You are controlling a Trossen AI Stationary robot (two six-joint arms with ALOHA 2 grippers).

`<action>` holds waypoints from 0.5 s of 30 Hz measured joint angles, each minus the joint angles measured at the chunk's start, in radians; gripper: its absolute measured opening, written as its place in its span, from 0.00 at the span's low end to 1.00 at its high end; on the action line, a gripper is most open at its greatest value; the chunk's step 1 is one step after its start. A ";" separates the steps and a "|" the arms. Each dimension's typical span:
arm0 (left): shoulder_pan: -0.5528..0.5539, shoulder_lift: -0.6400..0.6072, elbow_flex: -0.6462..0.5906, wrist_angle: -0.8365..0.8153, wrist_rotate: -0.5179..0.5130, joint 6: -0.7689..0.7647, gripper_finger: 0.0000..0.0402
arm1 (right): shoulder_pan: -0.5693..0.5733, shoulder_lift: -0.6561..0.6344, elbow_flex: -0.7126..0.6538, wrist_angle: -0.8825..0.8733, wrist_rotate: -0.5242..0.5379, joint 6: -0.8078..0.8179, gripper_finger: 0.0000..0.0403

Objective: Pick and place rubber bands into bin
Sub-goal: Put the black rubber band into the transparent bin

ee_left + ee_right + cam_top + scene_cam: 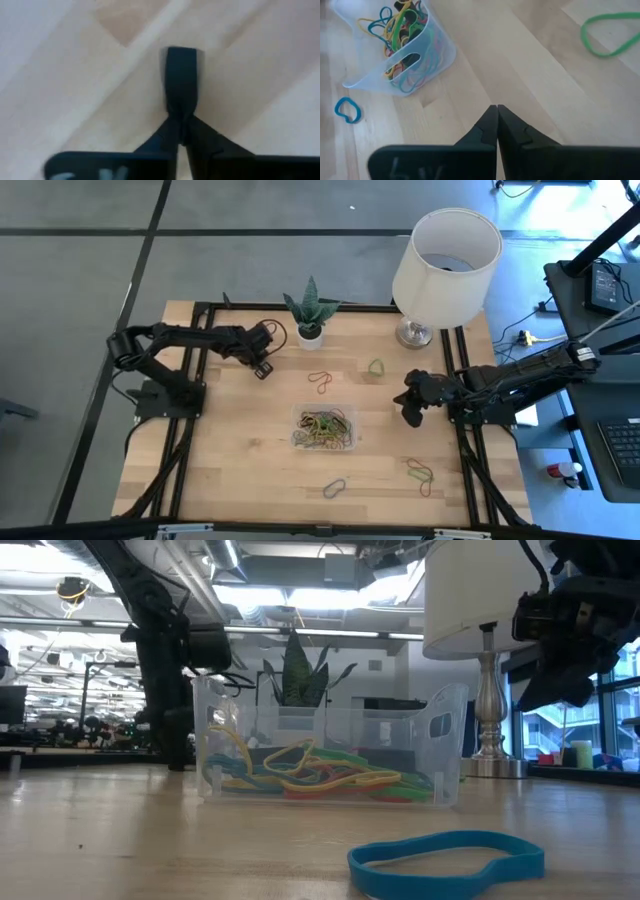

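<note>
Both arms are dark, near-black, built of chunky jointed links. The left arm [185, 340] stands on a black base plate, with a thin black cable looping near its wrist. The right arm [520, 375] shows a paler grey patch near its far joint. Each claw ends in two flat, matte black fingers tapering to a point: the left claw [181, 117] and the right claw [496, 122]. Faint pale lettering marks the black wrist housing of each.

No legible text, label or brand is showing anywhere. Pale marks are showing on each wrist camera's dark housing edge, too blurred to read.
</note>
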 joint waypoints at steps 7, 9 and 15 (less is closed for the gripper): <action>-0.095 -0.131 0.044 -0.100 0.015 -0.006 0.01 | 0.000 0.000 0.000 -0.001 0.001 0.017 0.02; -0.134 -0.169 0.073 -0.158 0.014 -0.006 0.01 | 0.000 0.000 0.000 -0.001 0.001 0.039 0.02; -0.270 -0.260 0.200 -0.318 -0.022 -0.006 0.01 | 0.000 0.000 0.000 -0.002 0.002 0.040 0.02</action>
